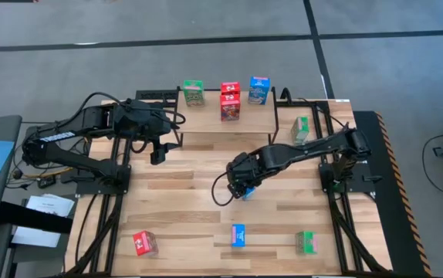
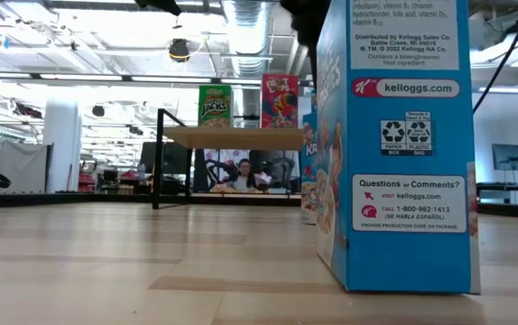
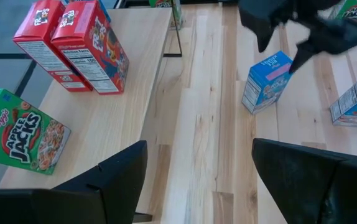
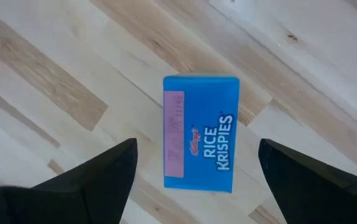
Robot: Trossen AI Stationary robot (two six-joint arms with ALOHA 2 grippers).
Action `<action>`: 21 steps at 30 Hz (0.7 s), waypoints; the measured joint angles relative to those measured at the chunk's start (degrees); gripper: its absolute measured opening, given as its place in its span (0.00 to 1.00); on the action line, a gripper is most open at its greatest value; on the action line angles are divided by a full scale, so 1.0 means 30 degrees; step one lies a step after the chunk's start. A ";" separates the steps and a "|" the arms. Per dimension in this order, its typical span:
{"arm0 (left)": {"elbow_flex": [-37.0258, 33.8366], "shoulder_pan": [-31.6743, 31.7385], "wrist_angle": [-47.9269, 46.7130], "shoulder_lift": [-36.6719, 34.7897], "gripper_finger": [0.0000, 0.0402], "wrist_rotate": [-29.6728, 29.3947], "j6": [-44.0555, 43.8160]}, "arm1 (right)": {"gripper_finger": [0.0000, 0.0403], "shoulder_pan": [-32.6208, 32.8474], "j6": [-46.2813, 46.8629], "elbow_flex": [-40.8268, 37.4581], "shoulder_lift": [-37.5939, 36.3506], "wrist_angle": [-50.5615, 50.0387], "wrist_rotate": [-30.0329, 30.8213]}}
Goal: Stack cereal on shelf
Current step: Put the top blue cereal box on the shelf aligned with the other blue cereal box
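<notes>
A slatted wooden table fills the scene, with two dark robot arms reaching in from its left and right sides. At the far edge stands the shelf, a low light-wood top on thin black legs. On the shelf sit a green cereal box at the left, two red cereal boxes together in the middle, and a blue cereal box to their right. Another green box stands on the table just right of the shelf.

Along the near edge of the table three more boxes are spread well apart: a red box at the left, a blue one in the middle, a green one at the right.

The right gripper hangs above a blue Rice Krispies box near the table's centre. Its fingers are spread wide on either side of the box, not touching it and holding nothing.

The left gripper hovers by the shelf's left end, its fingers also apart and empty.
</notes>
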 joint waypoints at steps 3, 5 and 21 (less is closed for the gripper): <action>0.0000 0.0007 -0.0007 0.0000 0.69 0.0000 0.0000 | 0.89 0.0141 -0.0117 -0.0076 0.0461 -0.0252 -0.0032; 0.0000 0.0007 0.0006 0.0000 0.69 0.0000 0.0000 | 0.89 0.0187 -0.0364 0.0004 0.0864 -0.0027 -0.0011; 0.0000 0.0007 0.0000 -0.0007 0.69 0.0000 0.0000 | 0.74 0.0145 -0.1077 -0.0043 0.1314 -0.0575 0.0043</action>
